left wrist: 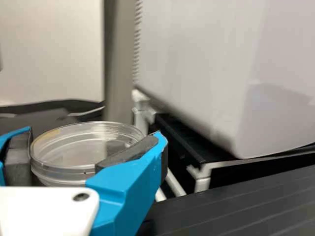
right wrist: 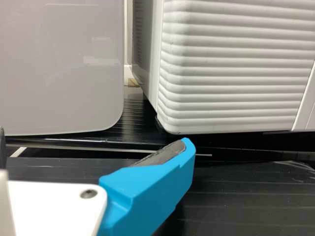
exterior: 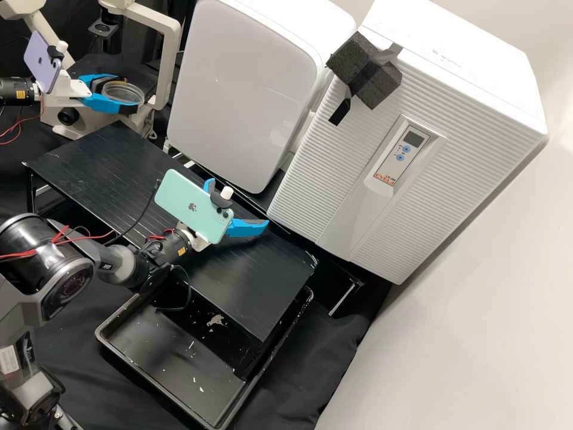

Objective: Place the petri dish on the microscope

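At the upper left of the high view, my left gripper (exterior: 117,94) is shut on the clear petri dish (exterior: 123,92), which it holds level at the microscope (exterior: 162,27), by the dark stage. Whether the dish touches the stage I cannot tell. The left wrist view has the dish (left wrist: 83,150) between the dark pads of my left gripper (left wrist: 91,155). Over the black raised shelf, my right gripper (exterior: 237,206) stands open and holds nothing; in the right wrist view one blue finger (right wrist: 152,189) shows large.
Two white appliances (exterior: 245,77) (exterior: 465,119) stand behind the black shelf (exterior: 250,286). A black tray (exterior: 119,352) lies partly under the shelf's front. The microscope's pale arm rises beside the dish.
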Robot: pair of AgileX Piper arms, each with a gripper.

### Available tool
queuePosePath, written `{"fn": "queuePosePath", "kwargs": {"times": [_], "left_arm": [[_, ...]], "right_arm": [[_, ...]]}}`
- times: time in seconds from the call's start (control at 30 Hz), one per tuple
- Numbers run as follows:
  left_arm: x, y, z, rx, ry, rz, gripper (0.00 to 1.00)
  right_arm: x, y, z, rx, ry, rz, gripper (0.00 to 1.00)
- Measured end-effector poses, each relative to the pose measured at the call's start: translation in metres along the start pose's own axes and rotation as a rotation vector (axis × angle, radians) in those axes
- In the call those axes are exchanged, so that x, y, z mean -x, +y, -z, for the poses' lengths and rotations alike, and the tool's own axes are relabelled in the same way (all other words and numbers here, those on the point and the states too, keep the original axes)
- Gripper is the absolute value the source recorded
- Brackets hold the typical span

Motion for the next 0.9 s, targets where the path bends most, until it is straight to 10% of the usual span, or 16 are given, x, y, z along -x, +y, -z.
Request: {"fn": "queuePosePath", "kwargs": {"times": [0.27,0.53,0.9], "left_arm": [[0.004,0.009,0.031,0.046,0.111,-0.048,0.00],[0.002,0.007,0.035,-0.020,0.117,-0.046,0.00],[-0.006,0.015,0.048,0.001,0.239,-0.079,0.00]], "right_arm": [[0.000,0.000,0.000,0.000,0.000,0.000,1.00],[0.000,0.000,0.000,0.000,0.000,0.000,1.00],[0.000,0.000,0.000,0.000,0.000,0.000,1.00]]}}
